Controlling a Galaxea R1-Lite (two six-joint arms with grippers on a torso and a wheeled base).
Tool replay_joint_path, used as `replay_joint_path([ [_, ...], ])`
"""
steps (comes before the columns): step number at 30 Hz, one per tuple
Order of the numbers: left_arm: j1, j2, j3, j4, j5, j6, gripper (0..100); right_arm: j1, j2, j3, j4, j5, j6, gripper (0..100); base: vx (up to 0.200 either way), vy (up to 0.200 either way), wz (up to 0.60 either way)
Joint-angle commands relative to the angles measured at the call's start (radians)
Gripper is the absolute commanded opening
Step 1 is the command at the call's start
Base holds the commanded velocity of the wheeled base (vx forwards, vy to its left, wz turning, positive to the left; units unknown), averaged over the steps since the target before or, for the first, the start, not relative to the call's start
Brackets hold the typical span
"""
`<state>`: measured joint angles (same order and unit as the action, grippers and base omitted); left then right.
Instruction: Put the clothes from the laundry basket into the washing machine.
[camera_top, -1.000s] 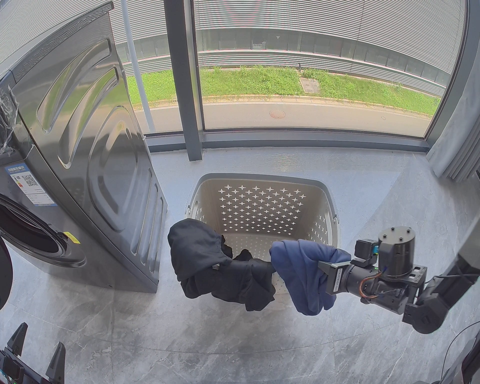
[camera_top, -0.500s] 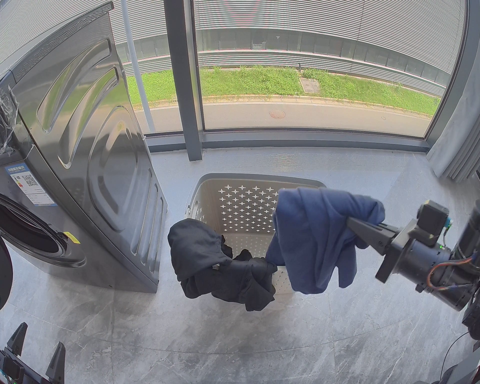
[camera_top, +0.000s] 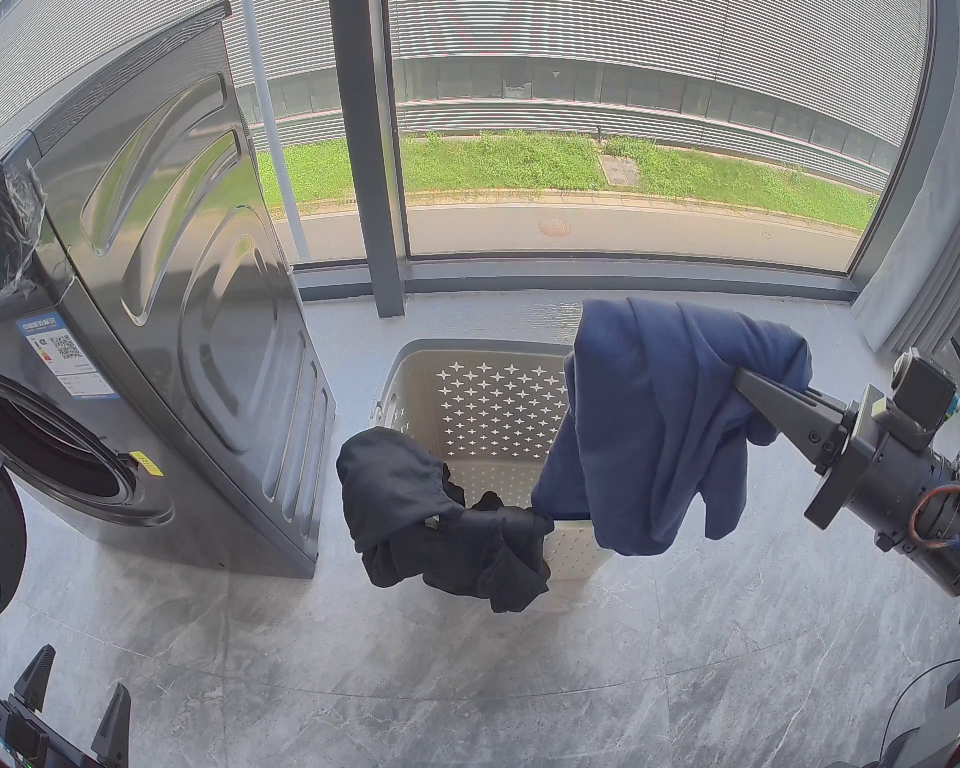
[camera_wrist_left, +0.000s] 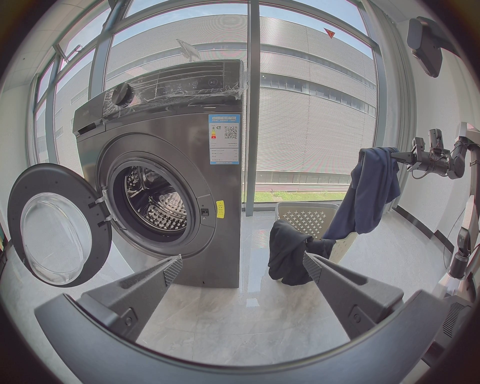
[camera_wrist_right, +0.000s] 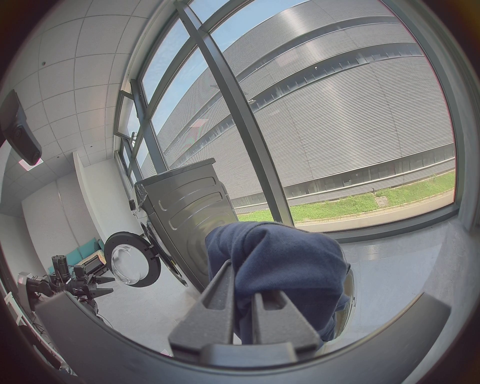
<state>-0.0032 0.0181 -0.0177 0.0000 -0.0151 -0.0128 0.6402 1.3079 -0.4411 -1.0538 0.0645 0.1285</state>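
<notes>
Right gripper clamped on the blue garment above the laundry basket.
Its jaws pinch a fold, which hides the fingertips; whether the garment's lower end touches the basket is unclear. A black garment drapes the near rim. The left gripper gapes wide, empty, facing the washing machine.

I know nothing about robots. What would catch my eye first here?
Most likely the blue garment, pinched in the right gripper and hanging over the white basket. Next come the black clothes slumped over the basket's near rim, and the washer on the left with its round door swung open.
</notes>
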Motion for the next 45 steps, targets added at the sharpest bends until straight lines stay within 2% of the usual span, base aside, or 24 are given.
replay_joint_path([
  [1, 0.0, -0.017, 0.018, 0.0, 0.0, -0.001, 100, 0.006, -0.006, 0.001, 0.0, -0.003, 0.0, 0, -0.2, 0.0, 0.0],
  [9, 0.0, -0.017, 0.018, 0.0, 0.001, -0.007, 100, 0.006, 0.01, 0.01, 0.0, -0.005, 0.005, 0, -0.2, 0.0, 0.0],
  [15, 0.0, -0.017, 0.018, 0.0, 0.001, -0.007, 100, 0.007, 0.024, 0.013, -0.002, -0.003, 0.006, 0, 0.0, 0.0, 0.0],
  [45, 0.0, -0.017, 0.018, 0.0, 0.001, -0.012, 100, 0.009, 0.036, 0.019, -0.014, 0.006, 0.008, 0, 0.0, 0.2, 0.0],
])
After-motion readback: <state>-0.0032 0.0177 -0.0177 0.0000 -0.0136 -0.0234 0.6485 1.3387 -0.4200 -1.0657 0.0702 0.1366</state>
